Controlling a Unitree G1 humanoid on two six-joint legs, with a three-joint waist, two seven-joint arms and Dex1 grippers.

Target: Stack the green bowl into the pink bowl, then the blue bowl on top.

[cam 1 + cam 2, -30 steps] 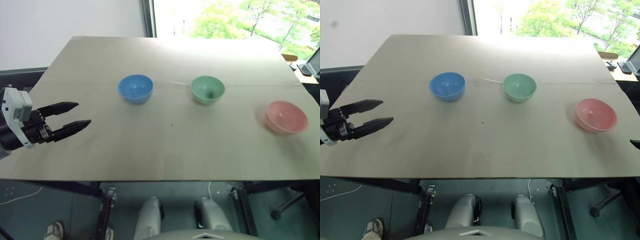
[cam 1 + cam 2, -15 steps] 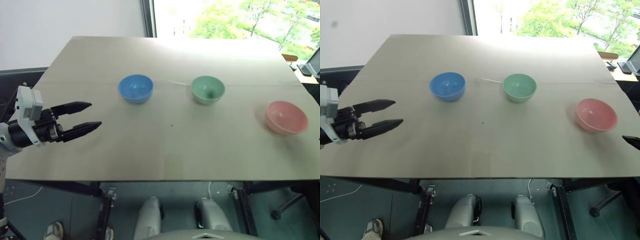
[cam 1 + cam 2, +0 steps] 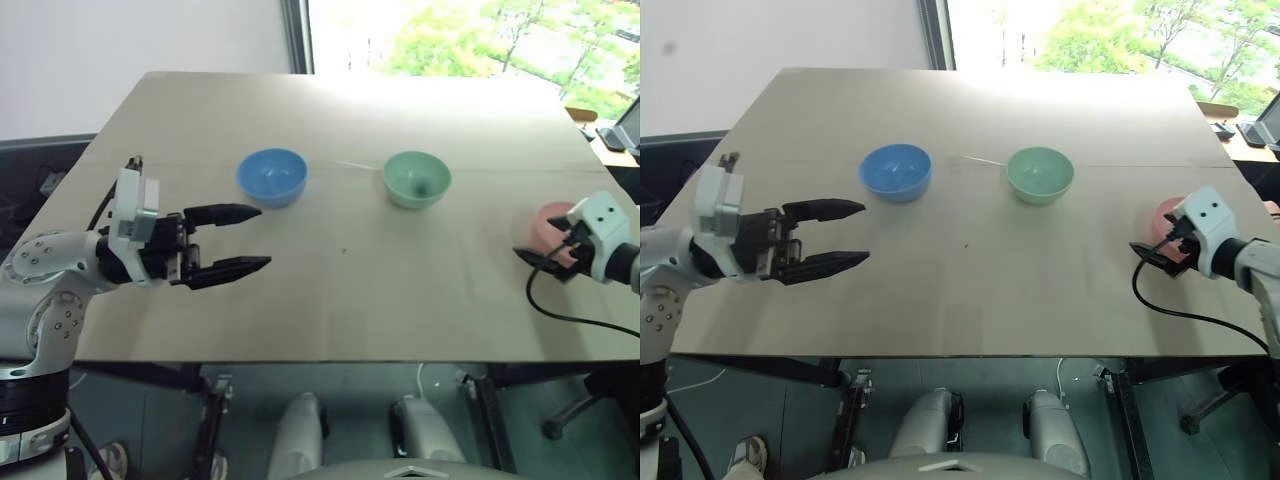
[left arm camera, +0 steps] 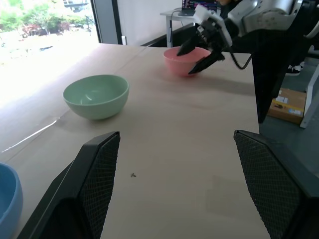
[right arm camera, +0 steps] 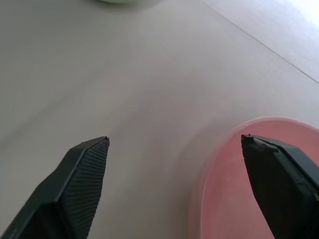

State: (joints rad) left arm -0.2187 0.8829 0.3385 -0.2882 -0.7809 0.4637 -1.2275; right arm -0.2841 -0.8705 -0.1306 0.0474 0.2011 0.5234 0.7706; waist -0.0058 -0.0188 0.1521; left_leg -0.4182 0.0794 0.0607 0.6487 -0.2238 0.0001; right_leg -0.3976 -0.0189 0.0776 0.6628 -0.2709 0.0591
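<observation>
The blue bowl (image 3: pixel 271 177), the green bowl (image 3: pixel 416 178) and the pink bowl (image 3: pixel 545 222) stand apart in a row across the table, all upright and empty. My left gripper (image 3: pixel 264 237) is open and points sideways over the table, just in front of the blue bowl and touching nothing. My right gripper (image 3: pixel 540 252) is open at the pink bowl's near-left side and hides part of it. In the right wrist view one finger (image 5: pixel 279 169) hangs over the pink bowl (image 5: pixel 239 199) and the other (image 5: pixel 79 169) over bare table. The left wrist view faces the green bowl (image 4: pixel 96 96).
The bowls stand on a light wooden table (image 3: pixel 350 290) whose front edge runs just below both arms. A thin white strip (image 3: pixel 355 166) lies between the blue and green bowls. A black cable (image 3: pixel 560 305) loops from my right wrist. A cardboard box (image 4: pixel 289 102) sits on the floor.
My left gripper has swung to the right, in over the table, and stays open. My right gripper has come in from the right edge up to the pink bowl. The bowls have not moved.
</observation>
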